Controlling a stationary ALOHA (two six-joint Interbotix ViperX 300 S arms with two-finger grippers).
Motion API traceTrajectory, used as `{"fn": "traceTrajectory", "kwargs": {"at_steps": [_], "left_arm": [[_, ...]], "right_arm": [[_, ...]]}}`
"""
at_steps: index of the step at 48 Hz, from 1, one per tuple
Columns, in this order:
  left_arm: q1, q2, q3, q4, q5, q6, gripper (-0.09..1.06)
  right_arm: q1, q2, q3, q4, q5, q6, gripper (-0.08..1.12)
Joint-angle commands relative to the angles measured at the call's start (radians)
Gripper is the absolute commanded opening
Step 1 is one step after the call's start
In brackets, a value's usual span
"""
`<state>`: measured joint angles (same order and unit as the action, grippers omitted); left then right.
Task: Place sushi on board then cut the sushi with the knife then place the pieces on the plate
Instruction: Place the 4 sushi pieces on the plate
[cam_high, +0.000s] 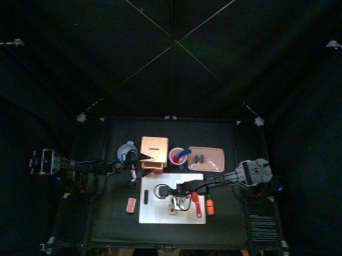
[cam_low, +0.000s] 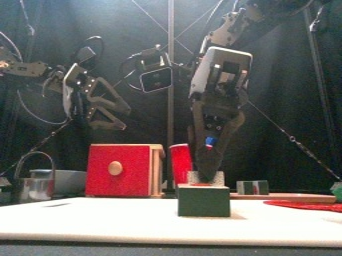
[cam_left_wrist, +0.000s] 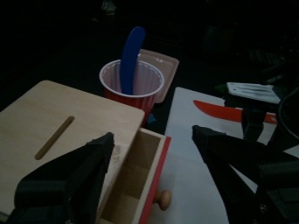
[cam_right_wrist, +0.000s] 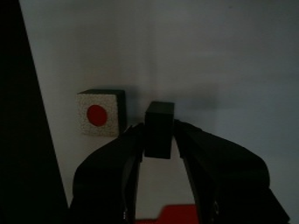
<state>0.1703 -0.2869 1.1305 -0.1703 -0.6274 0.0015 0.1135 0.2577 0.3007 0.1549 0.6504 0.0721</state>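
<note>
Right wrist view: right gripper (cam_right_wrist: 160, 138) clamped on a dark sushi piece (cam_right_wrist: 160, 121) over the white cutting board (cam_right_wrist: 222, 70). A second piece (cam_right_wrist: 100, 114) lies just beside. Left gripper (cam_left_wrist: 152, 137) is spread wide above the wooden box (cam_left_wrist: 70, 118).

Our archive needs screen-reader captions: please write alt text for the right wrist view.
The right end effector grips a dark green sushi block, with the white cutting board behind it. A second piece, red-centred, lies on the board beside it.

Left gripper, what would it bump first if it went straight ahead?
Probably the box: the left gripper, jaws open, points at its open drawer, with the cup farther on. Depth is unclear, so I can't be sure.
</note>
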Motion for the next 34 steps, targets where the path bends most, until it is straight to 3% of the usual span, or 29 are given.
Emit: {"fn": "traceTrajectory", "kwargs": {"at_steps": [1,15,27,34], "left_arm": [[-0.002,-0.002,-0.015,-0.002,-0.005,0.0,1.02],[0.0,0.0,-0.014,-0.002,-0.005,0.002,1.02],[-0.002,0.0,-0.012,-0.002,-0.003,0.003,1.02],[-0.002,-0.002,-0.006,-0.002,-0.003,0.005,1.02]], "right_arm": [[-0.005,-0.032,-0.009,0.002,0.0,0.005,0.71],[-0.008,-0.052,0.008,-0.005,0.008,0.035,0.53],[-0.057,-0.187,0.095,0.011,0.127,0.097,0.53],[-0.103,-0.314,0.193,-0.049,0.199,0.27,0.53]]}}
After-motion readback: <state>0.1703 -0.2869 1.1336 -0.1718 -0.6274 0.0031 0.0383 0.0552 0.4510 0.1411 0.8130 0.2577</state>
